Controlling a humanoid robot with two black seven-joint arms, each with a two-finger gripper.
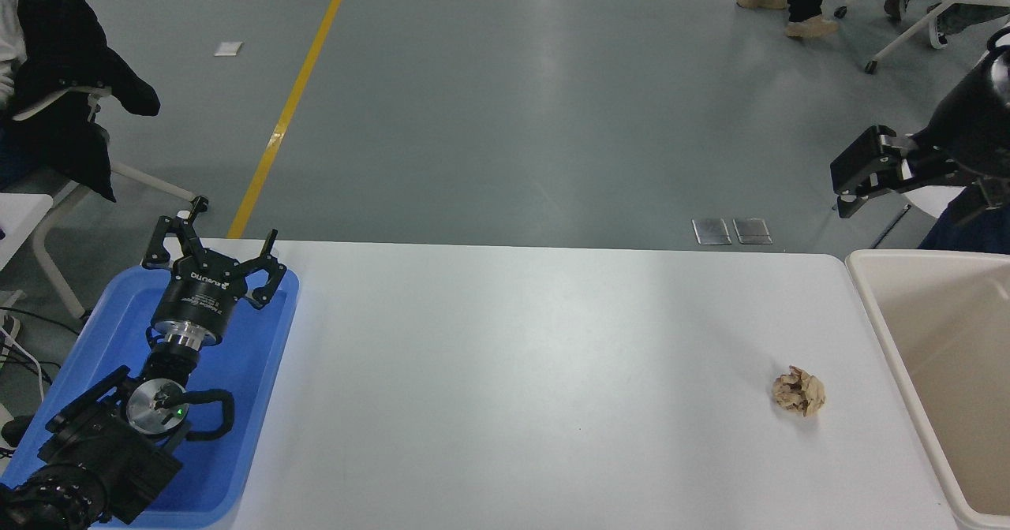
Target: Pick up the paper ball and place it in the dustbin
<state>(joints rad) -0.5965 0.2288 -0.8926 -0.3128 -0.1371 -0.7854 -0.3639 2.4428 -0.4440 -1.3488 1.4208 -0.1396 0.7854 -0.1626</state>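
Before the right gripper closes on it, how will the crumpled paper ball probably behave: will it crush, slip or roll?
The paper ball looks loosely crumpled with deep folds, so it probably squashes easily and weighs little. Its rough creases should give the fingers grip, so slipping seems unlikely. It lies free on the smooth white table, so a sideways nudge may push it along.

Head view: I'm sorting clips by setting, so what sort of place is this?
Probably a lab or workshop hall: grey painted floor with a yellow line, metal floor plates, wheeled chairs, and a white table for robot trials.
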